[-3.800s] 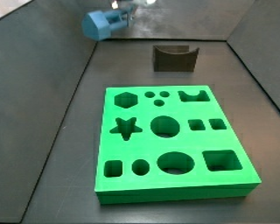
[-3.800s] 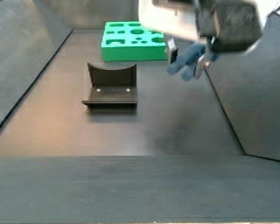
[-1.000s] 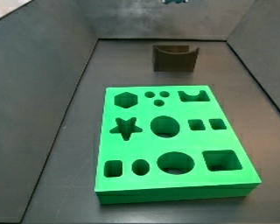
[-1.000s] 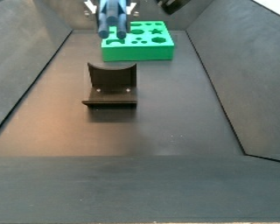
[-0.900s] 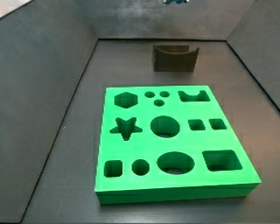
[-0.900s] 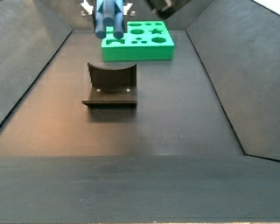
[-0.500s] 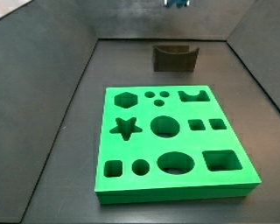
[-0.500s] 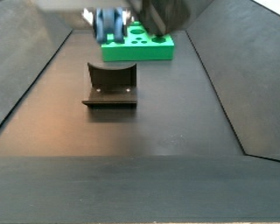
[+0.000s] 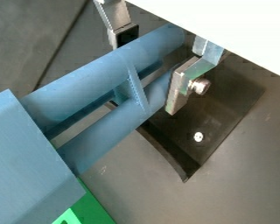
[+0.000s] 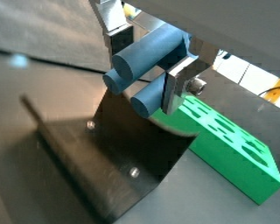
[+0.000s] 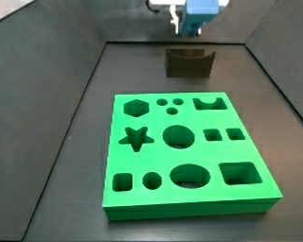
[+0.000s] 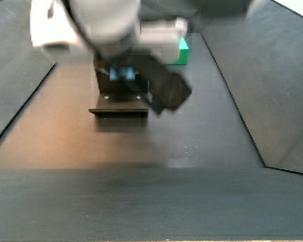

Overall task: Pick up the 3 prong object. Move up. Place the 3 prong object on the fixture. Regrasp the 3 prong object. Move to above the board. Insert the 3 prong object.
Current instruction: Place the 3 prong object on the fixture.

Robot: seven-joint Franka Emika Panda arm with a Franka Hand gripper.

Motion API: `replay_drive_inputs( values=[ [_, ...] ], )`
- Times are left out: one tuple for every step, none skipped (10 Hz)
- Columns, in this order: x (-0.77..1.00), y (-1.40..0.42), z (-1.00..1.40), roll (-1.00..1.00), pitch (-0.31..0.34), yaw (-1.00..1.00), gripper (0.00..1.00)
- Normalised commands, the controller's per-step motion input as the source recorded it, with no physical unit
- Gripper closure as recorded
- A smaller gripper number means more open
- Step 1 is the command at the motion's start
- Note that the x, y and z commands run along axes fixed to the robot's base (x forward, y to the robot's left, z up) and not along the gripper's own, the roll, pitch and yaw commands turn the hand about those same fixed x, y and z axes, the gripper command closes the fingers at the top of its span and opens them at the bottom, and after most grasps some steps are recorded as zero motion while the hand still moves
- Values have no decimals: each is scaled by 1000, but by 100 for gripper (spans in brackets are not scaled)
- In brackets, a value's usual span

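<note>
- Gripper (image 11: 192,21) up at the far end of the bin in a side view, hanging right above the fixture (image 11: 188,62), fingers clamped on the 3 prong object (image 11: 200,9).
- Blue-grey piece showing only as a small block at the fingers in that view, clear of the fixture's top edge.
- Wrist view now: silver finger plates (image 9: 185,82) pressed on either side of the 3 prong object (image 9: 108,92), its long body running out past the gripper (image 9: 152,57) to a wider blocky head close to the lens.
- Same clench in another wrist view: gripper (image 10: 143,48) closed on the 3 prong object (image 10: 149,54), three rounded prongs poking toward the camera, one finger plate (image 10: 180,83) flat against the side.
- Fixture (image 10: 119,162) sits directly under the piece here, dark upright wall and base plate, curved notch just below the prongs; whether they touch, cannot tell.
- Board (image 10: 230,143) lies on the floor beyond the fixture in that wrist view, bright green, near it but apart.
- Board (image 11: 187,154) fills the near half of the floor in a side view, star, hexagon, circles and squares all open.
- Blurred side view: arm body covers the upper part of the fixture (image 12: 120,106), gripper (image 12: 121,76) a dark smear over it, a corner of the board (image 12: 184,49) peeking out behind.
</note>
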Motion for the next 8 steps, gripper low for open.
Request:
replay_drive_inputs(
  values=[
    [157, 102, -1000, -642, 24, -137, 100],
    [169, 110, -1000, -417, 16, -118, 100],
    [176, 113, -1000, -262, 15, -106, 100],
    [184, 103, -996, -203, 8, -98, 100],
    [132, 81, -720, -153, -1, -88, 100],
    [93, 65, -469, -132, -13, -76, 100],
    [65, 68, -420, -85, -21, -67, 100],
    [60, 57, -421, -86, -19, -67, 100]
  ],
)
